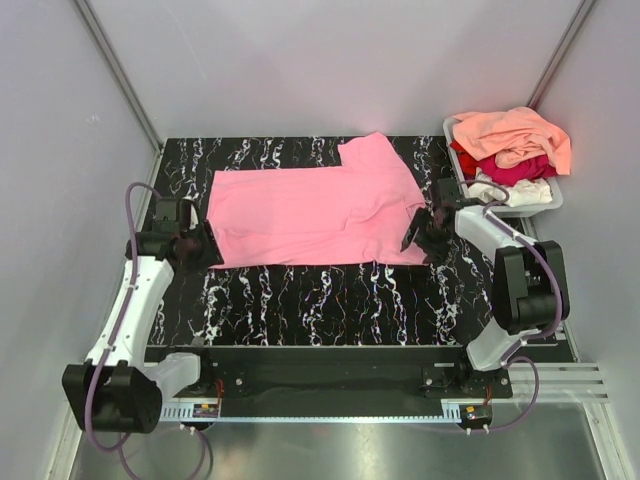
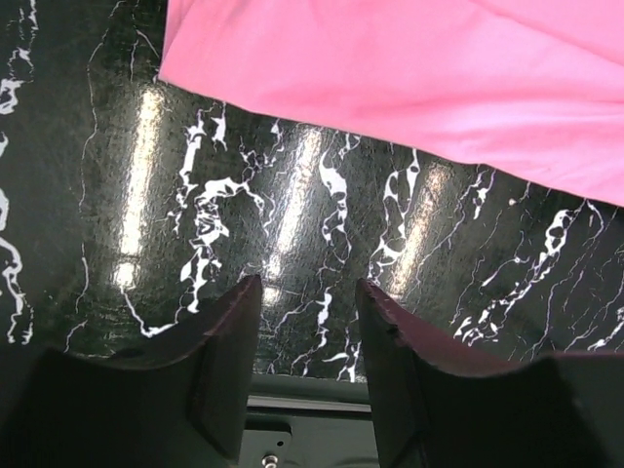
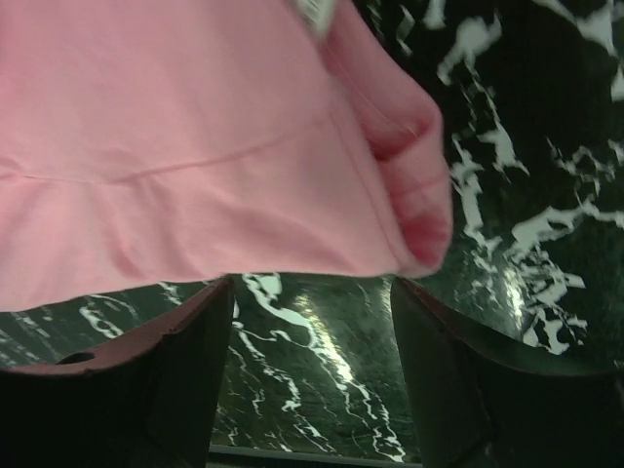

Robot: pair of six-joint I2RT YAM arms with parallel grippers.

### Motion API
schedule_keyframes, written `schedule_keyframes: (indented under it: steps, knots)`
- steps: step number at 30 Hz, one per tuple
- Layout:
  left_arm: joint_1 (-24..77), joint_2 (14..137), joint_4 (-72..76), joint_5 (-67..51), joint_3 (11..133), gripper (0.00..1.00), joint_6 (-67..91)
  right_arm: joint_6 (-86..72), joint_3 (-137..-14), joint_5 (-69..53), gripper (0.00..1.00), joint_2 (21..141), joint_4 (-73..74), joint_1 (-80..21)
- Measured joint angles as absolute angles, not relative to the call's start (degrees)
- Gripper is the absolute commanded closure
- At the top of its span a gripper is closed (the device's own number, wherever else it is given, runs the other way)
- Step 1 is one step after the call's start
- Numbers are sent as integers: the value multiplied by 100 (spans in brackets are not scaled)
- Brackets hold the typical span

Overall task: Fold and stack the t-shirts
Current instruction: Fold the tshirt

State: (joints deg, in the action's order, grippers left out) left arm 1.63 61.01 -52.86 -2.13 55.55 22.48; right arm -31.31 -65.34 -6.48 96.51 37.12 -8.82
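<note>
A bubblegum pink t-shirt (image 1: 310, 212) lies spread flat on the black marbled table (image 1: 330, 300), one sleeve pointing to the back. My left gripper (image 1: 203, 245) is open and empty beside the shirt's front left corner; the shirt's edge (image 2: 409, 88) shows beyond my fingers (image 2: 229, 361). My right gripper (image 1: 420, 236) is open and empty at the shirt's front right corner, where a folded pink edge (image 3: 195, 166) with a small white label (image 3: 314, 14) hangs just past the fingertips. Peach-orange (image 1: 515, 135), crimson (image 1: 515, 172) and white (image 1: 510, 192) shirts are piled in the tub.
The grey plastic tub (image 1: 548, 200) stands at the back right corner of the table, close to my right arm. Grey walls close in the back and sides. A metal rail (image 1: 330, 405) runs along the near edge.
</note>
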Motion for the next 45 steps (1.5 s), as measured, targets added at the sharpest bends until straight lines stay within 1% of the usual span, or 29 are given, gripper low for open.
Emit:
schedule_keyframes:
  steps: [4,7,11,12,13,14,15,16,17,19,25,34,35,36,38,39,40,45]
  knots:
    - [134,6484,-5223,-231,5542,51,2333,-3271,-5749,-545,27,9397,3621,-803]
    - [12,6814,-5094,-283,5474,50,2383,-3306,-5583,-556,27,9393,3553,-602]
    - [-270,7083,-5039,-283,5424,43,2410,-3310,-5581,-565,30,9402,3264,-454]
    - [-322,7124,-5009,-276,5424,39,2423,-3308,-5581,-569,37,9424,3186,-436]
    - [-353,7170,-4976,-276,5424,38,2434,-3304,-5581,-576,42,9454,3120,-421]
    - [-366,7223,-4945,-272,5424,37,2462,-3286,-5581,-611,52,9511,3052,-399]
    - [-373,7310,-4908,-272,5424,37,2495,-3247,-5581,-668,65,9574,2987,-357]
    - [-377,7424,-4866,-272,5424,37,2539,-3216,-5581,-707,80,9647,2932,-296]
    - [-377,7526,-4816,-270,5424,37,2571,-3221,-5581,-770,86,9719,2886,-224]
    - [-377,7800,-4678,-257,5422,38,2698,-3194,-5581,-871,94,9767,2812,3]
    - [-377,8405,-4270,16,5356,39,3144,-3173,-5557,-1035,100,9767,2650,263]
    - [-377,9030,-3463,399,5181,41,3693,-3173,-5457,-1321,100,9767,2519,263]
    - [-377,9131,-3382,434,5155,44,3723,-3173,-5446,-1321,100,9767,2508,263]
    - [-377,9188,-3382,464,5175,64,3763,-3175,-5433,-1323,100,9767,2495,263]
    - [-377,9238,-3242,534,5196,84,3824,-3175,-5419,-1321,100,9767,2486,263]
    - [-377,9286,-3205,561,5229,98,3828,-3179,-5419,-1321,100,9767,2486,263]
    - [-377,9323,-3179,585,5280,100,3835,-3179,-5419,-1319,100,9765,2491,263]
    - [-373,9441,-3277,882,5513,100,3752,-3205,-5391,-1236,100,9605,2707,268]
